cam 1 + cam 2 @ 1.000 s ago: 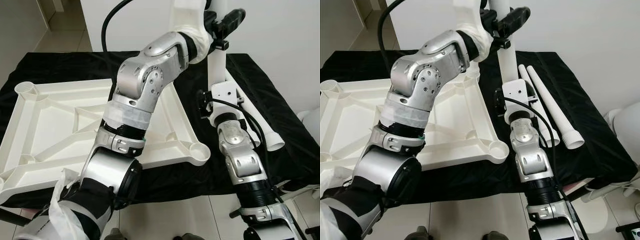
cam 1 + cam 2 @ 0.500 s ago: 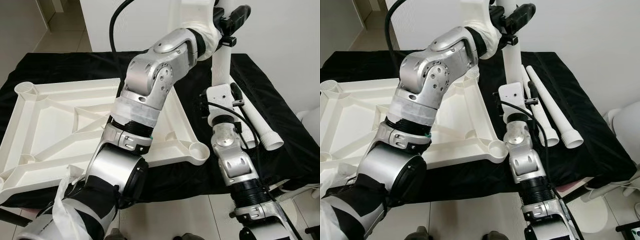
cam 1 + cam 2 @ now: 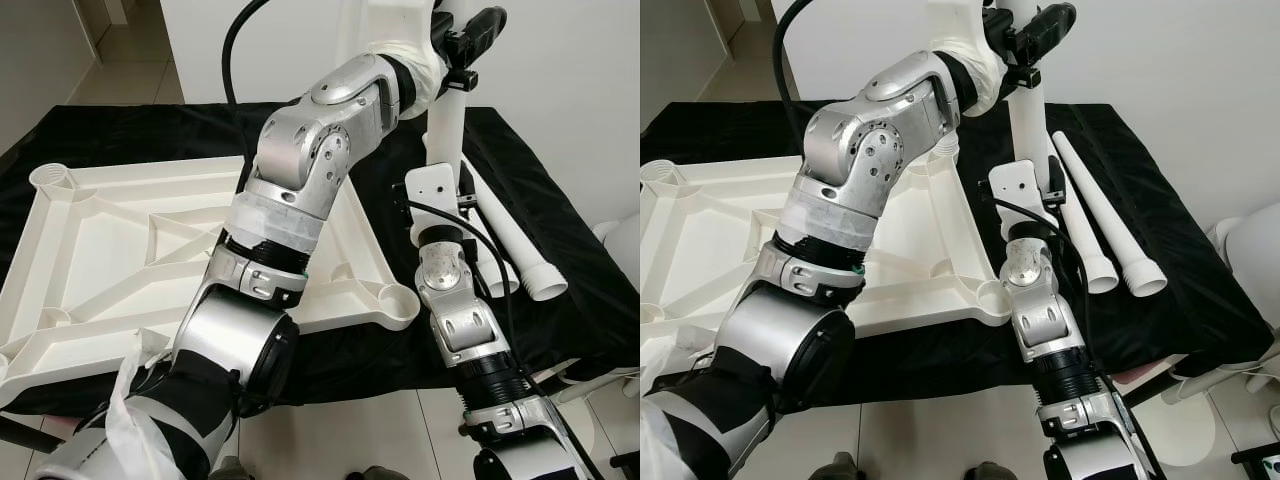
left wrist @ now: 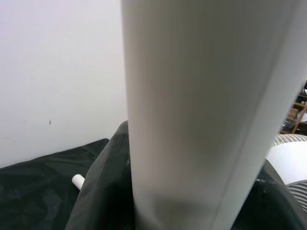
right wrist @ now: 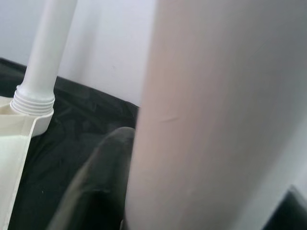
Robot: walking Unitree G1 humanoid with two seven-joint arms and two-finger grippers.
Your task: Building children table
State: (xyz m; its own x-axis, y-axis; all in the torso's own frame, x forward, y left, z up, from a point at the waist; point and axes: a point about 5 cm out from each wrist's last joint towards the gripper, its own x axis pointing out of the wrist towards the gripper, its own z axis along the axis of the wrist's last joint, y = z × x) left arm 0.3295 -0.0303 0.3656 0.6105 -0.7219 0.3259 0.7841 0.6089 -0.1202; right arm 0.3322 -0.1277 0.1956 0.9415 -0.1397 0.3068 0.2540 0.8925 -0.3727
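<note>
The white table top (image 3: 100, 250) lies upside down on a black cloth. A white table leg (image 3: 1028, 120) stands nearly upright above the cloth, beside the top's right edge. My left gripper (image 3: 465, 45) reaches across and is shut on the leg's upper part. My right gripper (image 3: 1042, 185) is shut on the same leg lower down. The leg fills the foreground of the left wrist view (image 4: 201, 110) and of the right wrist view (image 5: 206, 120). Another leg (image 5: 45, 57) stands screwed into a far corner socket. Two more legs (image 3: 1110, 215) lie on the cloth to the right.
An open corner socket (image 3: 398, 300) sits at the top's near right corner, close to my right forearm. A white rounded object (image 3: 625, 240) stands past the cloth's right edge. The wall rises behind, and tiled floor lies below the front edge.
The held leg now stands more upright. My right wrist and forearm have swung left toward the table top, and my left gripper has shifted slightly right and up.
</note>
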